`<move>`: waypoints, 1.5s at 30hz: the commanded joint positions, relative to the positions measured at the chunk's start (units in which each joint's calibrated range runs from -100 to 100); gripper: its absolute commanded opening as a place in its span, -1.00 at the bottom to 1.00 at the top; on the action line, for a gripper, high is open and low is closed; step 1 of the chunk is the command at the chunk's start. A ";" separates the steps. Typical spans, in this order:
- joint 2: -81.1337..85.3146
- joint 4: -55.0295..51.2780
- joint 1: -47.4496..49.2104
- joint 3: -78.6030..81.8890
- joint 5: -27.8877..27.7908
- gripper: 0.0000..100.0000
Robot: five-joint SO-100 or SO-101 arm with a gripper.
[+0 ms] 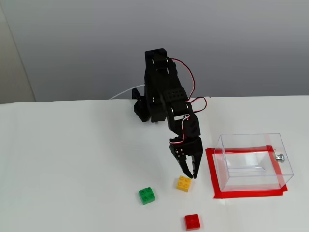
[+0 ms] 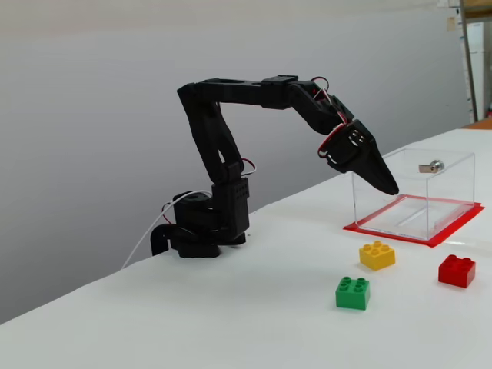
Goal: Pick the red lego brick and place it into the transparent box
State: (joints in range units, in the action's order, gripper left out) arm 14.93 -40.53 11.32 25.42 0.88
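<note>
The red lego brick (image 1: pixel 192 221) lies on the white table near the front edge; it also shows in the other fixed view (image 2: pixel 457 270). The transparent box (image 1: pixel 253 162) stands empty at the right inside a red tape outline, with a silver knob (image 1: pixel 279 157); it also shows in the other fixed view (image 2: pixel 415 192). My black gripper (image 1: pixel 189 173) hangs shut and empty, tips pointing down, above the table just behind the yellow brick. In the other fixed view the gripper (image 2: pixel 388 187) is in the air, in front of the box's left wall.
A yellow brick (image 1: pixel 184 183) lies just below the gripper tips, also visible in the other fixed view (image 2: pixel 377 255). A green brick (image 1: pixel 147 195) lies left of it, also visible there (image 2: pixel 353 293). The arm's base (image 1: pixel 147 108) stands at the back by the grey wall.
</note>
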 commanded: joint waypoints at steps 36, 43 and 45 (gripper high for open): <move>-27.10 6.50 -1.16 -25.51 0.06 -0.11; -28.97 6.50 1.50 -28.67 0.11 -0.11; -29.22 6.50 2.46 -28.76 0.11 -0.11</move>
State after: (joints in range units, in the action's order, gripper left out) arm -14.59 -34.70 13.03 -0.44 0.88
